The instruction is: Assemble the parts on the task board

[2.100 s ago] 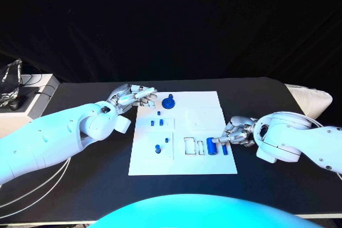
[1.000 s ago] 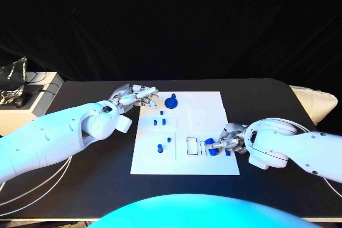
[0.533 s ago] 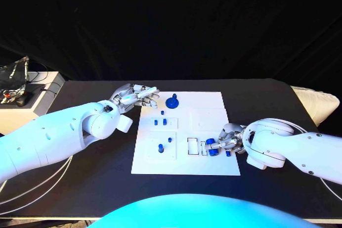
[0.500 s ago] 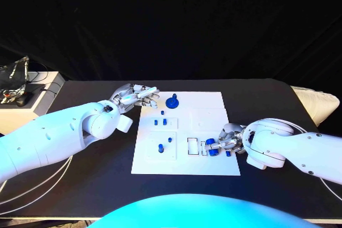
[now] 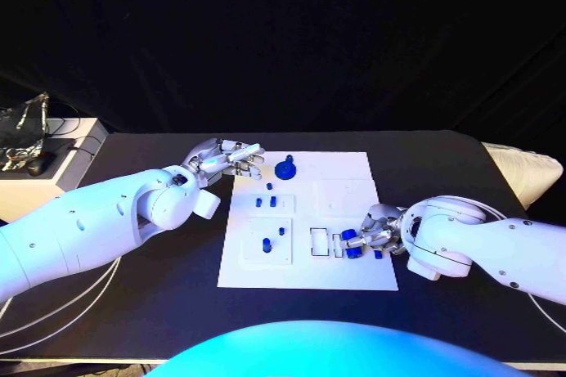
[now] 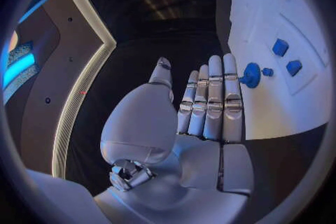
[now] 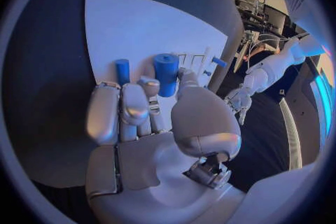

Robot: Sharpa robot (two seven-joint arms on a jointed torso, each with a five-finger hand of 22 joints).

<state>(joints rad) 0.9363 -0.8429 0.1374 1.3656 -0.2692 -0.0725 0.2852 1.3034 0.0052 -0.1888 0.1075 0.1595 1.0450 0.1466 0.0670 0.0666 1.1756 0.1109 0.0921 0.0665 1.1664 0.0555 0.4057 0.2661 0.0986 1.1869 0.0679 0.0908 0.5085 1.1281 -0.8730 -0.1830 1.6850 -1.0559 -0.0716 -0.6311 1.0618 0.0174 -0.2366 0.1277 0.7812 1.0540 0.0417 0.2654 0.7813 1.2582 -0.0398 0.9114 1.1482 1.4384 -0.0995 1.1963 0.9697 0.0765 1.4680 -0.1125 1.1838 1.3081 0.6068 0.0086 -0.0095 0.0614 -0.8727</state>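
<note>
We are gripping a blue cylinder point(image 5: 349, 237) in our right hand point(image 5: 379, 228) at the task board's point(image 5: 309, 262) near right slots, our left hand point(image 5: 224, 159) idling empty-fingered beside its far corner, other parts seemingly already seated.

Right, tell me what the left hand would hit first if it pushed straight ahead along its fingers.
Probably the blue round knob standing on the white board: the left hand has its fingers pointing at it, though depth is unclear.
</note>
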